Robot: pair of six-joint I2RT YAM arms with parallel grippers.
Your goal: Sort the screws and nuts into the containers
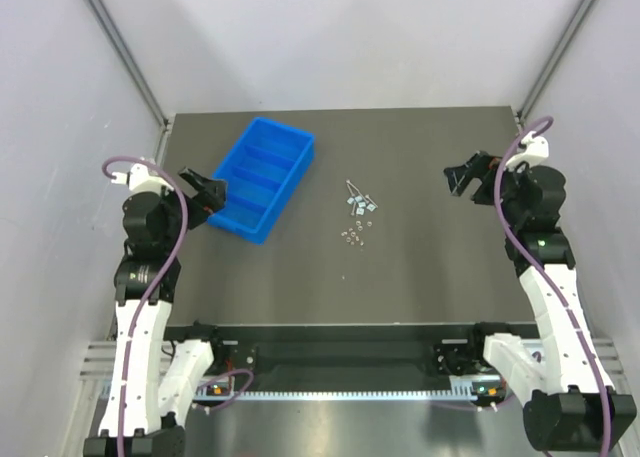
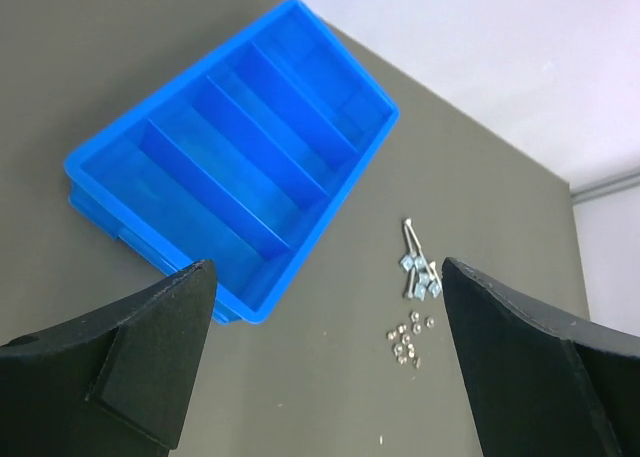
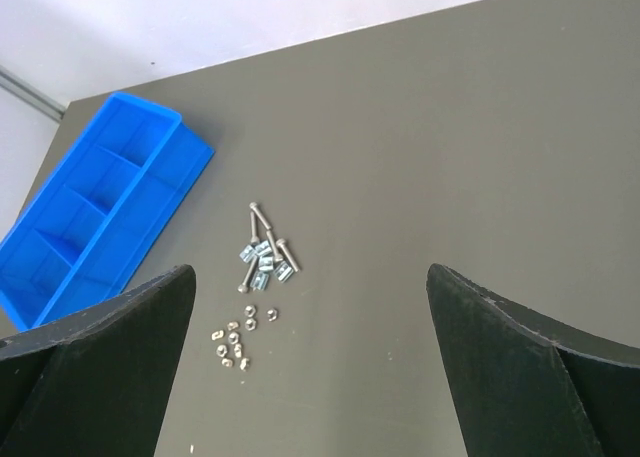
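The containers are one bright blue tray (image 1: 263, 177) with four compartments, lying at the table's back left; nothing shows inside it (image 2: 270, 127) (image 3: 95, 212). Right of it lie several thin screws (image 1: 358, 199) (image 2: 418, 267) (image 3: 262, 249), mixed with small square metal pieces. Just nearer sits a cluster of tiny nuts (image 1: 353, 235) (image 2: 408, 339) (image 3: 238, 337). My left gripper (image 1: 218, 195) (image 2: 327, 267) hovers open and empty by the tray's near-left corner. Well to the right of the parts, my right gripper (image 1: 460, 177) (image 3: 310, 272) hangs open and empty.
The dark table (image 1: 420, 277) ends at grey walls behind and on both sides, with metal posts (image 1: 120, 47) at the back corners. Both arm bases and a rail (image 1: 340, 362) line the near edge.
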